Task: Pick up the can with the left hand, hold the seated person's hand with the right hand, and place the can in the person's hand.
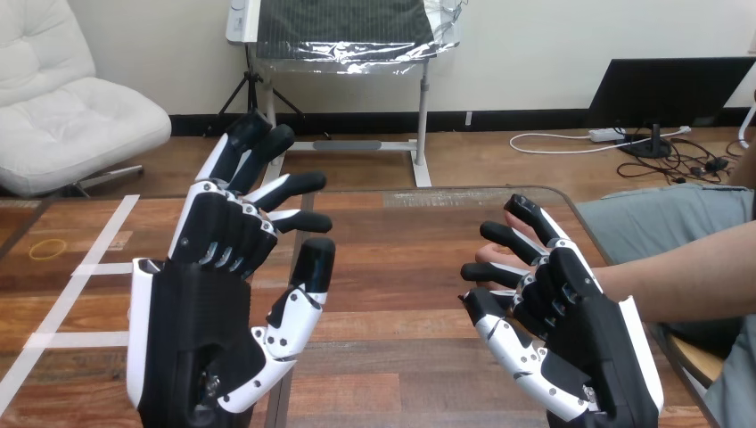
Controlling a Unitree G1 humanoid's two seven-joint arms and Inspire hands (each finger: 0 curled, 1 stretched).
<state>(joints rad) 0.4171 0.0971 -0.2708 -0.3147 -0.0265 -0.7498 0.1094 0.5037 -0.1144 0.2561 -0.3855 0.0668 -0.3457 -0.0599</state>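
My left hand (201, 312) is raised over the left half of the wooden table (401, 294), with its back toward me. It is open, fingers spread and straight, and holds nothing. My right hand (579, 339) hovers at the right with its fingers relaxed and only lightly bent, so it is open. The person's hand (487, 257) lies just beyond and under it, with a little of it showing between my fingers. I cannot tell whether the two touch. The person's forearm (686, 276) reaches in from the right edge.
White tape strips (98, 267) and a thin yellow ring (46, 249) lie on the table's left part. The table's far edge (428, 191) runs across the middle of the view.
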